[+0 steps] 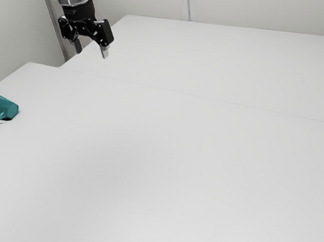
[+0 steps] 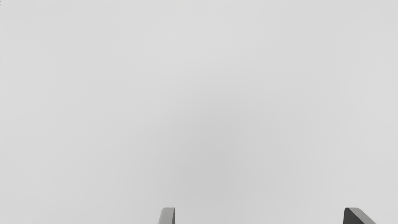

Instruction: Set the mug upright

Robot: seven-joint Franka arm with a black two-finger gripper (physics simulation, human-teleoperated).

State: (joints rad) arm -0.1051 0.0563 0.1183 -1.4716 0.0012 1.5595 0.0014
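The end effector (image 1: 92, 50) hangs above the worktop (image 1: 172, 176), its two fingers spread wide apart, pointing down, with nothing held between them. The teal mug (image 1: 0, 107) sits on the worktop, lower than the end effector and well apart from it, towards the exterior view's left and nearer that view's camera. It looks tipped onto its side, with a faceted body.

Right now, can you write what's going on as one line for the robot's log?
mug: teal, on its side, exterior view's left | gripper: open, empty, raised above table, away from mug | upright: not yet
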